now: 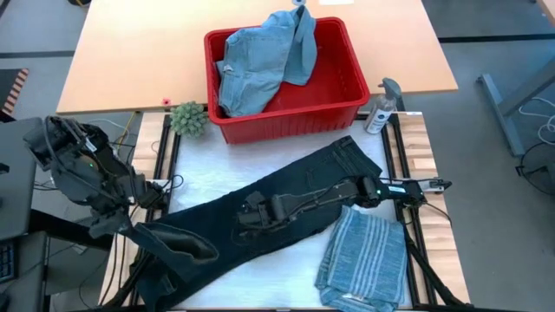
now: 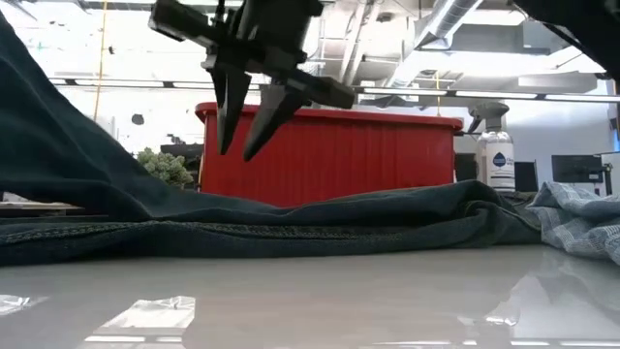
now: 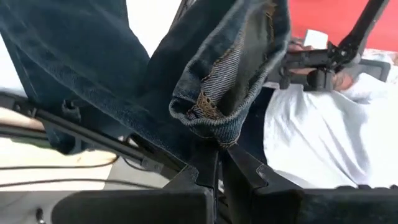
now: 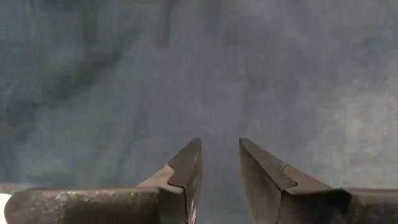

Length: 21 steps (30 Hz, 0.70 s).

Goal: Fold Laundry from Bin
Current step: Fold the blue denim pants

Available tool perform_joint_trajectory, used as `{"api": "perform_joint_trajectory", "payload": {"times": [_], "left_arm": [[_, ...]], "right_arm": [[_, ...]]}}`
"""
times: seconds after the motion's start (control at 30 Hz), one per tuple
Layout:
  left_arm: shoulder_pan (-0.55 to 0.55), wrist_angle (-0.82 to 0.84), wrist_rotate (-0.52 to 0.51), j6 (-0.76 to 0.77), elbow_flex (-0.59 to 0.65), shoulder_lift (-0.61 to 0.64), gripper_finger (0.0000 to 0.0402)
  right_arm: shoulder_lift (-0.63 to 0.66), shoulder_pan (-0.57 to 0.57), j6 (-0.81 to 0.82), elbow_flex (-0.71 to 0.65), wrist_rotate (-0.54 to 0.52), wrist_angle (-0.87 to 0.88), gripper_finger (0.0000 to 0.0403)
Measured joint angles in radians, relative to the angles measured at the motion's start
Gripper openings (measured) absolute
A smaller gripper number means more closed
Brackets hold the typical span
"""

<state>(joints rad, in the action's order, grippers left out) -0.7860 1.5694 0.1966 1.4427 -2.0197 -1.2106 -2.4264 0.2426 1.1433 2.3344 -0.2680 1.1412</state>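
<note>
The bench (image 1: 217,186) carries the long dark navy trousers (image 1: 321,169), the biggest piece, spread on a slant from the far right, just in front of the bin, down to the near left edge. The red bin (image 1: 347,82) stands at the far middle of the bench and holds light blue denim-like pieces (image 1: 260,61), one draped over its far rim. At the near right lies the blue-grey white-striped cloth (image 1: 364,260), folded, its edge touching the trousers. The right hand (image 2: 247,136) hangs just above the middle of the trousers, pointing down, its fingers parted and grasping nothing; the right wrist view shows only dark cloth beyond the gap. The left hand (image 3: 219,165) is at the near left edge, clenched on the hem of a trouser leg, which bunches above its fingertips. A small green plant (image 1: 188,119) sits just left of the bin, and a spray bottle (image 1: 381,108) stands just right of it.
</note>
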Motion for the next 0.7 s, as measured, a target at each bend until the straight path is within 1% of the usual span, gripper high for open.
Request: {"api": "perform_joint_trajectory", "payload": {"times": [0.13,0.2,0.3,0.4,0.53,0.57,0.63,0.7], "left_arm": [[0.000,0.002,0.016,-0.101,0.000,-0.031,0.0003],[0.000,-0.004,0.016,-0.136,0.007,-0.038,0.0015],[0.000,0.000,0.011,-0.158,0.013,-0.042,0.0050],[0.000,0.000,0.037,-0.186,0.013,-0.046,0.0095],[0.000,0.000,0.048,-0.187,0.013,-0.044,0.0150],[0.000,0.000,0.064,-0.185,0.013,-0.045,0.0160],[0.000,0.000,0.128,-0.179,0.013,-0.045,0.0175],[0.000,0.000,0.191,-0.171,0.013,-0.034,0.0181]], "right_arm": [[0.000,-0.022,-0.048,0.000,0.001,0.006,0.0128],[0.000,-0.029,-0.070,0.000,0.016,0.007,0.0128],[0.000,-0.037,-0.082,0.000,0.033,0.008,0.0128],[0.000,-0.046,-0.116,0.000,0.032,-0.013,0.0128],[0.000,-0.058,-0.137,0.000,0.034,-0.052,0.0128],[0.000,-0.062,-0.151,0.000,0.035,-0.070,0.0128],[0.000,-0.063,-0.206,0.000,0.046,-0.141,0.0128],[0.000,-0.062,-0.287,0.000,0.073,-0.260,0.0128]]}}
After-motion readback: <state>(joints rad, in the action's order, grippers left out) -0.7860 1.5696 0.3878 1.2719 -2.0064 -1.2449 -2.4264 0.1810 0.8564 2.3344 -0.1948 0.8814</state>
